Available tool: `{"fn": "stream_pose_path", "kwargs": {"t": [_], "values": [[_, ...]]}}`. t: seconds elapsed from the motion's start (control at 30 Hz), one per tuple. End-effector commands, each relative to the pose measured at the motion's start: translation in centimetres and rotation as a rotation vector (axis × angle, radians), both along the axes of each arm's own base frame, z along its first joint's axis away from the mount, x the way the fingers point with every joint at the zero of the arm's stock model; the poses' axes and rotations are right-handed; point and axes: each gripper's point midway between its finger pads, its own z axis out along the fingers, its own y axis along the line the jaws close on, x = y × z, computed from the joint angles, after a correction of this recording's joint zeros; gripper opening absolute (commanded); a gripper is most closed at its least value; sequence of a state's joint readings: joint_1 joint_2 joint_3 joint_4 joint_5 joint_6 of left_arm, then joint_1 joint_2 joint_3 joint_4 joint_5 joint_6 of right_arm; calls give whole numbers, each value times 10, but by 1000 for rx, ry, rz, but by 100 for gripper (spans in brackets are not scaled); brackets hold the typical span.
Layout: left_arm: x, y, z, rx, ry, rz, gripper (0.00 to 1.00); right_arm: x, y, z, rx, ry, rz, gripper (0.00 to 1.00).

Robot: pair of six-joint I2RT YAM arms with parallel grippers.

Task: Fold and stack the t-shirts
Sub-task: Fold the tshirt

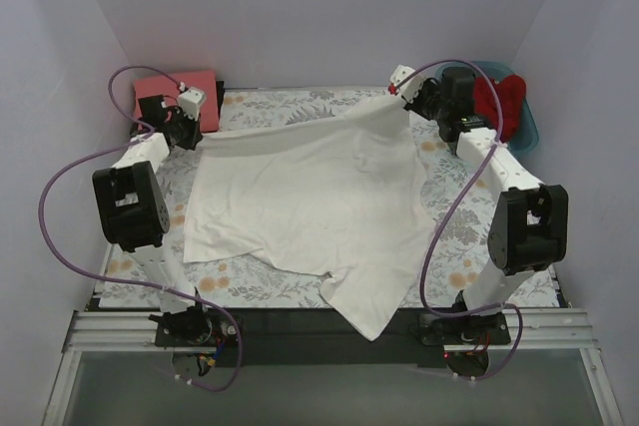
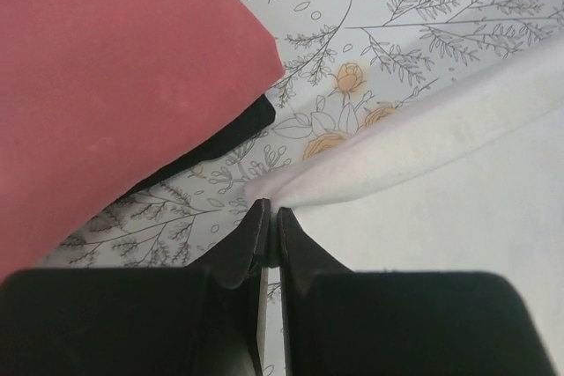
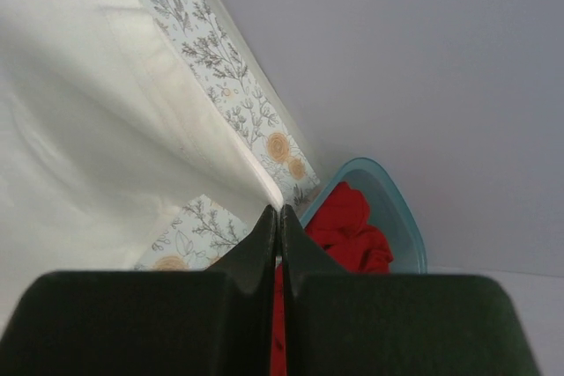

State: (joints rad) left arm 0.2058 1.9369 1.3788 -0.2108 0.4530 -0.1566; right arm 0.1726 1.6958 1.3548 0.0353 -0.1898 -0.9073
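The white t-shirt [image 1: 310,197] lies spread across the middle of the table, its near end hanging over the front edge. My left gripper [image 1: 190,119] is shut on its far left corner [image 2: 291,187], low over the cloth. My right gripper [image 1: 407,97] is shut on its far right corner [image 3: 256,178] and holds it lifted above the table. The coral-pink t-shirt [image 1: 178,89] lies folded at the far left corner, and fills the left of the left wrist view [image 2: 106,68]. The bright red t-shirt [image 1: 499,102] is bunched in the teal tub [image 1: 529,125].
The floral table cloth [image 1: 250,291] covers the table. The teal tub [image 3: 397,209] stands at the far right corner, right behind my right gripper. White walls close in the far side and both sides. A dark strip [image 2: 220,143] shows under the pink shirt.
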Motion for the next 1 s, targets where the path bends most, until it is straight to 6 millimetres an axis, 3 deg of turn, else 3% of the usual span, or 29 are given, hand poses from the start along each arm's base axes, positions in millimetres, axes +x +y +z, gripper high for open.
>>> {"fn": "stream_pose_path", "kwargs": {"t": [0.0,0.2,0.67,0.97], "values": [[-14,14,22,70,-39,-33,0,-29,10,-8,13,94,28,1],[-19,14,21,72,-37,-55,0,-67,26,-15,-14,175,52,1],[-34,17,18,102,-41,-127,0,-156,34,-25,-18,324,97,1],[-51,13,8,122,-10,-179,0,-202,42,-71,-75,445,160,1]]}}
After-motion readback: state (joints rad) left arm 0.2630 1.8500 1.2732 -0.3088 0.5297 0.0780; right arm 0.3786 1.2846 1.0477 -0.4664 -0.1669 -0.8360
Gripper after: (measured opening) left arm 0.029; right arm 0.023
